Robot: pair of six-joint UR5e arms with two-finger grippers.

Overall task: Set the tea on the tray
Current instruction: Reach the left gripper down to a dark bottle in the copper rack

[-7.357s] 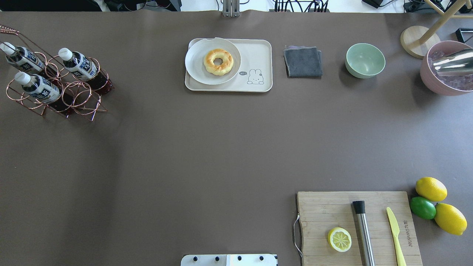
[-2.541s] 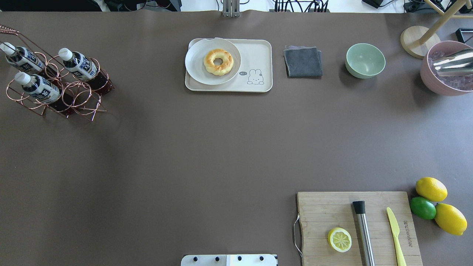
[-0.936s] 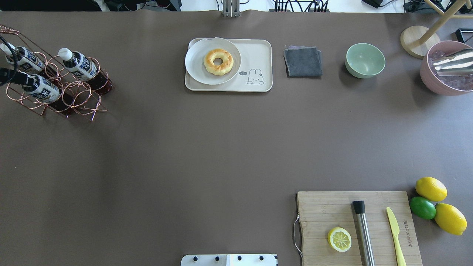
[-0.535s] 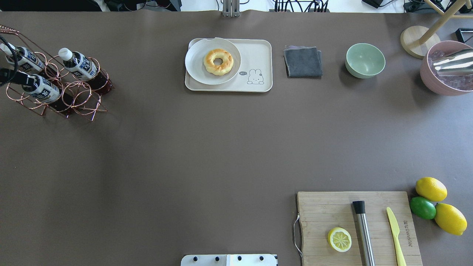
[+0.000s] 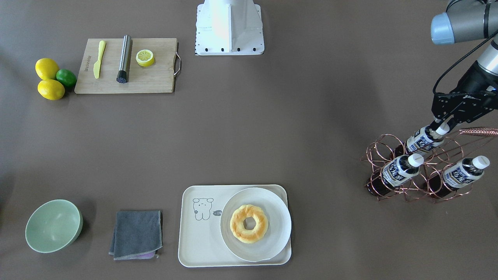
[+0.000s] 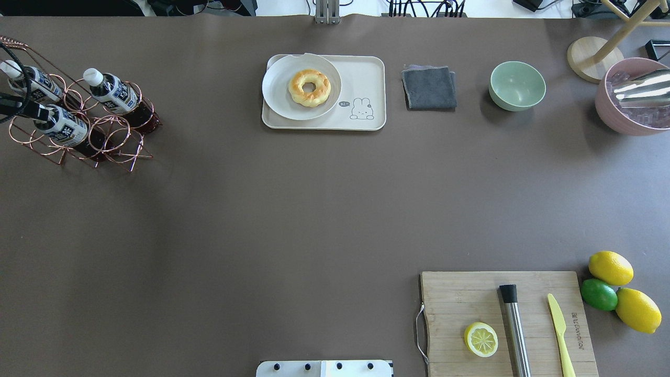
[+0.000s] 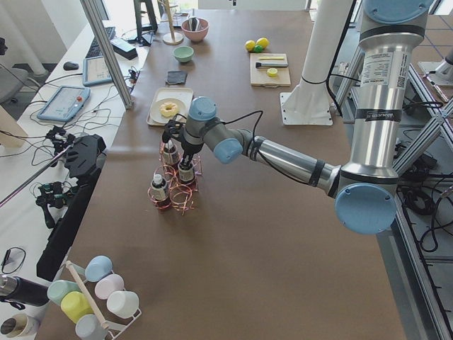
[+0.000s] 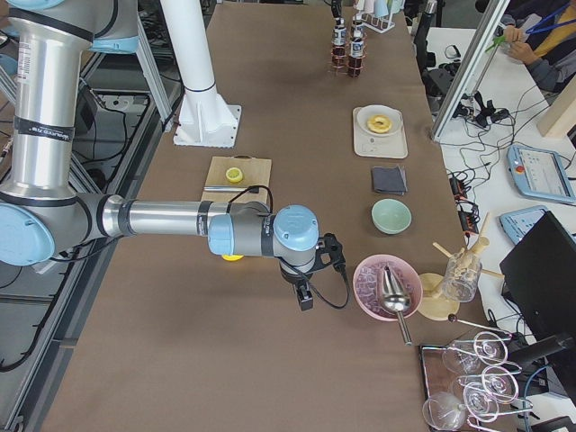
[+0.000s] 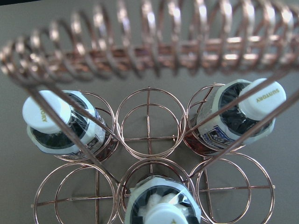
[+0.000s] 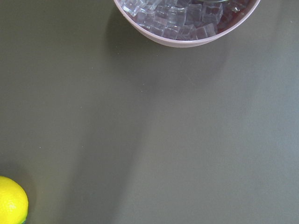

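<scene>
Seen from overhead, the tabletop (image 6: 314, 209) carries a wire bottle rack (image 6: 119, 137) at its far left. Three bottles lean in the rack: the tea (image 6: 65, 131) in the middle cell of the row nearer the robot, a second bottle (image 6: 34, 86) and a third bottle (image 6: 115, 95) in the end cells of the row behind. The left gripper (image 5: 442, 125) is right at the tea's cap.

At far centre lies the tray (image 6: 366, 70), with a plate (image 6: 277, 99) on its left half and a doughnut (image 6: 309, 88) on the plate. To the tray's right come a folded cloth (image 6: 429, 87), a bowl (image 6: 517, 85), then an ice bowl (image 6: 617, 123).

At near right, a cutting board (image 6: 450, 293) holds, left to right, a lemon half (image 6: 481, 339), a muddler (image 6: 515, 335) and a knife (image 6: 559, 327). Just right of the board, a lime (image 6: 599, 294) sits between a far lemon (image 6: 611, 267) and a near lemon (image 6: 637, 310).
</scene>
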